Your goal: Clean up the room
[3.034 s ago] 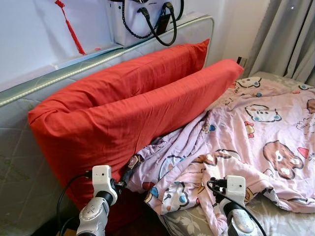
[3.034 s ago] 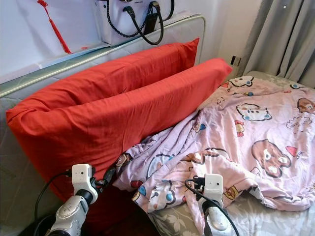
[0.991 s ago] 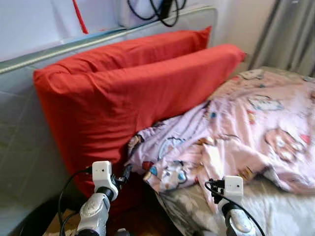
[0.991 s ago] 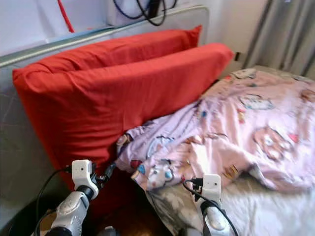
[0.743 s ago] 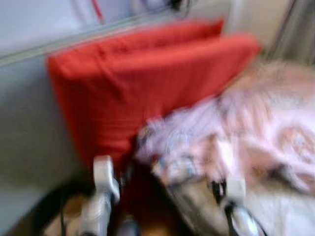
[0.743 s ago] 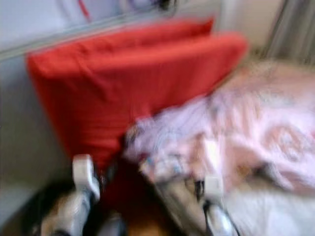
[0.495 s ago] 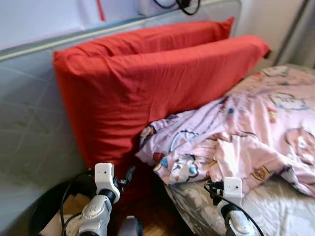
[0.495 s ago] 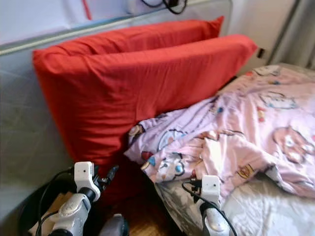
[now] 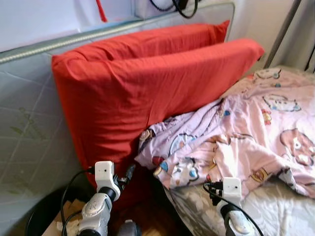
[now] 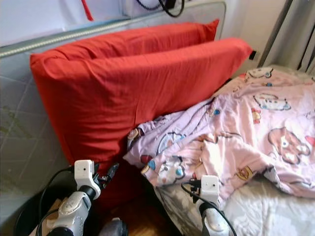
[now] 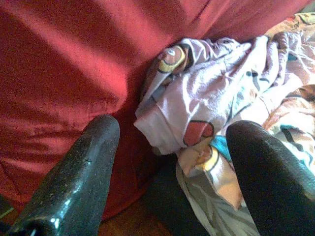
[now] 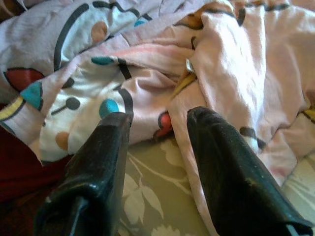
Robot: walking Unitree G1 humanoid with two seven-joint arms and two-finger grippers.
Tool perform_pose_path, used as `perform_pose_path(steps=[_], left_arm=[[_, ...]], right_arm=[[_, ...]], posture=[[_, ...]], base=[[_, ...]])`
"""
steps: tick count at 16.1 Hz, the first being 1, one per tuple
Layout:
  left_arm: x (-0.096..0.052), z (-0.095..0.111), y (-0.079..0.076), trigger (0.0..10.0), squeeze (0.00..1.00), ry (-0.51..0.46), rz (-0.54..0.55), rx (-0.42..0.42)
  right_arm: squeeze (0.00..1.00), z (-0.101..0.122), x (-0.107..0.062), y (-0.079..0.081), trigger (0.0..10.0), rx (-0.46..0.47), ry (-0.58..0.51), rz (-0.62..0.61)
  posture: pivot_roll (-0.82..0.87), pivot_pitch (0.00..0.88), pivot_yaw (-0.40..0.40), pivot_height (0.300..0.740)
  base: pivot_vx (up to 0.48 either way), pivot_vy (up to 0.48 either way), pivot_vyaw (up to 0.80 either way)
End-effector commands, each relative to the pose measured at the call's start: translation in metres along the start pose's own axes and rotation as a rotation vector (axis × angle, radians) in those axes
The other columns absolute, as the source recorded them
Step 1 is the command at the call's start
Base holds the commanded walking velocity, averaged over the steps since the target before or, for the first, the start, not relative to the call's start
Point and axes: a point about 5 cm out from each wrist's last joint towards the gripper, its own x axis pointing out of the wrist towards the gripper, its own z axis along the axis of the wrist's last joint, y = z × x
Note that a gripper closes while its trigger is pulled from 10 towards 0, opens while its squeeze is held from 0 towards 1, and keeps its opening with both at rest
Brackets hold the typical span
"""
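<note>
Left end effector (image 11: 170, 147) wide open, right end effector (image 12: 157, 142) parted, empty, before rumpled blanket (image 9: 256, 132)

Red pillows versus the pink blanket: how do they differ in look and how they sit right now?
The red pillows are plain, smooth and propped on edge against the grey headboard; the pink blanket is cartoon-printed, crumpled and lies spread over the mattress. The pillows keep a firm long shape; the blanket is bunched, its corner hanging off the bed edge. Both are soft bedding and touch where the blanket meets the pillows.
</note>
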Motion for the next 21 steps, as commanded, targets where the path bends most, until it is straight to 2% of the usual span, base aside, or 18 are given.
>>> perform_pose_path(steps=[1, 6, 8, 13, 14, 17, 21], left_arm=[[-0.001, 0.000, 0.003, 10.0, 0.00, 0.012, 0.005, -0.007], [-0.001, -0.001, 0.003, 10.0, 0.00, 0.015, 0.005, -0.002], [-0.001, -0.001, 0.002, 10.0, 0.00, 0.019, 0.003, 0.003], [0.000, 0.000, 0.002, 10.0, 0.00, 0.019, -0.004, 0.009], [0.001, 0.001, 0.002, 10.0, 0.00, 0.016, -0.006, 0.010], [-0.001, 0.005, 0.007, 10.0, 0.00, 0.001, -0.009, 0.018], [-0.008, 0.005, 0.013, 10.0, 0.00, -0.004, -0.012, 0.041]], right_arm=[[0.00, 0.000, 0.001, 0.002, 10.0, -0.008, 0.013, 0.008], [0.00, -0.004, 0.000, -0.006, 10.0, -0.014, 0.055, -0.054], [0.00, -0.006, 0.000, -0.011, 10.0, 0.011, 0.078, -0.095], [0.00, -0.011, 0.001, -0.019, 10.0, 0.093, 0.165, -0.143], [1.00, -0.012, 0.002, -0.020, 10.0, 0.090, 0.184, -0.156], [1.00, -0.012, 0.004, -0.023, 10.0, 0.130, 0.227, -0.180], [1.00, -0.013, 0.004, -0.017, 10.0, 0.120, 0.240, -0.123]], posture=[[-0.01, 0.000, 0.027, 0.645], [0.00, 0.000, 0.027, 0.645], [-0.01, 0.000, 0.029, 0.645], [0.01, 0.000, 0.035, 0.645], [0.02, 0.000, 0.036, 0.645], [0.04, 0.011, 0.045, 0.645], [0.06, 0.047, 0.066, 0.645]], base=[[0.330, 0.000, 0.00], [0.353, 0.000, 0.00], [0.334, 0.000, 0.00], [0.000, 0.000, 0.00], [0.000, 0.000, 0.00], [0.000, 0.000, 0.00], [0.000, 0.000, 0.00]])
